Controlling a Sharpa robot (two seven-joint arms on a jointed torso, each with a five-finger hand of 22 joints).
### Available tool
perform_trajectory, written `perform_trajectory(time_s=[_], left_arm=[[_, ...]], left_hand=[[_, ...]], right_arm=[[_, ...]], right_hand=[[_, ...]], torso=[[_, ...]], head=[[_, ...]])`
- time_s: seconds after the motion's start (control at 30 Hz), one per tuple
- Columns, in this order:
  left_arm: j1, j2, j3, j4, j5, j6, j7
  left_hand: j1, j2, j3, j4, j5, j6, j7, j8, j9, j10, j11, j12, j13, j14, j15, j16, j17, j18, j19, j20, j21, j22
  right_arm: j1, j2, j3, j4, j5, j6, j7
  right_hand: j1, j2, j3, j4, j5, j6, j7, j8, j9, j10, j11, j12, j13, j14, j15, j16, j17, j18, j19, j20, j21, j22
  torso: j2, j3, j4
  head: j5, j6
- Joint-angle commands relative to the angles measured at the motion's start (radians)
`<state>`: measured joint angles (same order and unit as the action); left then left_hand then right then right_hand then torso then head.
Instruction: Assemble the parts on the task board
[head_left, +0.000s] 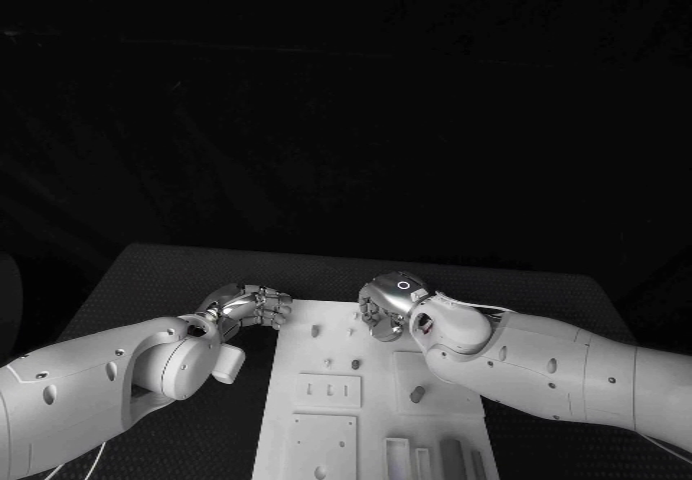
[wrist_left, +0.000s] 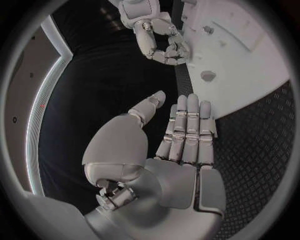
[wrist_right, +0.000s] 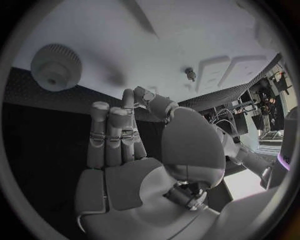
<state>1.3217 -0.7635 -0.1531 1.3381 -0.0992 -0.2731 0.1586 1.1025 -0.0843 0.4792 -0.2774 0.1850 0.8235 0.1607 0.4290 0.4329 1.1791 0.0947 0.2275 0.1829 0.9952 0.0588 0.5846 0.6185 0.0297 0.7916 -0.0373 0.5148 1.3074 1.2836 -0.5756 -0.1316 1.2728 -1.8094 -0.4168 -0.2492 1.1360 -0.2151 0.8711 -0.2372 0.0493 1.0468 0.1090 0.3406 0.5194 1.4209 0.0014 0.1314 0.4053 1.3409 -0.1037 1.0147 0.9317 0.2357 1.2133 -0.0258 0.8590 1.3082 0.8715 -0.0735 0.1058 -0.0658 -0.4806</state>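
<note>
Both hands are hovering empty over the far end of the white task board (head_left: 329, 400) on the worktop: left hand apparently with fingers partly extended and right hand with fingers curled.

surface: black table (head_left: 159, 270) | on it: white task board (head_left: 325, 345), lying flat at its middle

1. The white board (head_left: 378, 400) lies on the black bench (head_left: 173, 280), running from centre toward 6 o'clock.
2. The left hand (head_left: 254, 305) hangs at the board's 11 o'clock corner, fingers partly extended.
3. The right hand (head_left: 387, 305) sits over the board's far edge, at 12 o'clock.
4. Small grey parts (head_left: 417, 394) dot the board.
</note>
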Motion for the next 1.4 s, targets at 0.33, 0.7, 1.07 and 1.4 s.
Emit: perform_trajectory(time_s=[0.33, 0.7, 1.07, 1.4], left_arm=[[0.001, 0.006, 0.001, 0.0, -0.003, -0.001, 0.017], [0.001, 0.008, 0.001, 0.0, -0.003, 0.001, 0.017], [0.001, 0.009, 0.001, -0.001, -0.003, 0.003, 0.017], [0.001, 0.01, 0.001, -0.002, -0.003, 0.004, 0.016]], left_hand=[[-0.008, 0.002, 0.005, -0.002, 0.001, 0.002, 0.009, -0.006, 0.003, -0.001, 0.005, -0.004, 0.002, 0.001, 0.001, 0.004, 0.001, 0.017, -0.005, -0.003, 0.006, 0.02], [-0.009, 0.002, 0.006, -0.002, 0.001, 0.002, 0.008, -0.007, 0.004, -0.001, 0.004, -0.004, 0.003, 0.001, 0.001, 0.004, 0.002, 0.017, -0.005, -0.003, 0.007, 0.02], [-0.009, 0.002, 0.006, -0.002, 0.001, 0.003, 0.008, -0.007, 0.005, 0.0, 0.004, -0.005, 0.003, 0.001, 0.001, 0.004, 0.002, 0.017, -0.005, -0.003, 0.007, 0.02], [-0.009, 0.003, 0.006, -0.002, 0.001, 0.003, 0.008, -0.008, 0.006, 0.0, 0.004, -0.005, 0.003, 0.001, 0.001, 0.004, 0.002, 0.017, -0.005, -0.003, 0.008, 0.02]], right_arm=[[0.0, 0.032, 0.0, -0.02, -0.04, -0.022, -0.021], [0.0, 0.062, 0.0, -0.05, -0.046, -0.034, -0.027], [0.0, 0.077, 0.0, -0.061, -0.056, -0.03, -0.031], [-0.002, 0.086, -0.001, -0.075, -0.056, -0.016, -0.033]], right_hand=[[0.004, -0.012, 0.009, 0.004, -0.001, 0.041, -0.02, 0.008, 0.025, 0.009, -0.002, -0.005, 0.003, 0.0, -0.006, 0.007, 0.001, 0.026, -0.002, -0.007, -0.002, 0.02], [0.006, -0.014, 0.012, 0.005, -0.001, 0.041, -0.02, 0.008, 0.026, 0.009, -0.002, -0.006, 0.005, -0.001, -0.006, 0.008, 0.001, 0.026, -0.002, -0.007, 0.0, 0.02], [0.007, -0.016, 0.014, 0.007, -0.001, 0.041, -0.02, 0.008, 0.027, 0.009, -0.002, -0.006, 0.007, -0.001, -0.007, 0.009, 0.001, 0.026, -0.001, -0.008, 0.002, 0.02], [0.007, -0.017, 0.015, 0.008, -0.001, 0.041, -0.02, 0.008, 0.027, 0.01, -0.002, -0.007, 0.007, -0.001, -0.007, 0.01, 0.0, 0.026, -0.001, -0.008, 0.003, 0.02]], torso=[[0.001, -0.0006, 0.0003], [0.002, -0.0013, 0.002], [0.003, 0.0001, 0.0004], [0.003, 0.001, 0.0009]], head=[[0.0, 0.001], [-0.001, 0.001], [0.003, 0.0], [0.004, -0.002]])
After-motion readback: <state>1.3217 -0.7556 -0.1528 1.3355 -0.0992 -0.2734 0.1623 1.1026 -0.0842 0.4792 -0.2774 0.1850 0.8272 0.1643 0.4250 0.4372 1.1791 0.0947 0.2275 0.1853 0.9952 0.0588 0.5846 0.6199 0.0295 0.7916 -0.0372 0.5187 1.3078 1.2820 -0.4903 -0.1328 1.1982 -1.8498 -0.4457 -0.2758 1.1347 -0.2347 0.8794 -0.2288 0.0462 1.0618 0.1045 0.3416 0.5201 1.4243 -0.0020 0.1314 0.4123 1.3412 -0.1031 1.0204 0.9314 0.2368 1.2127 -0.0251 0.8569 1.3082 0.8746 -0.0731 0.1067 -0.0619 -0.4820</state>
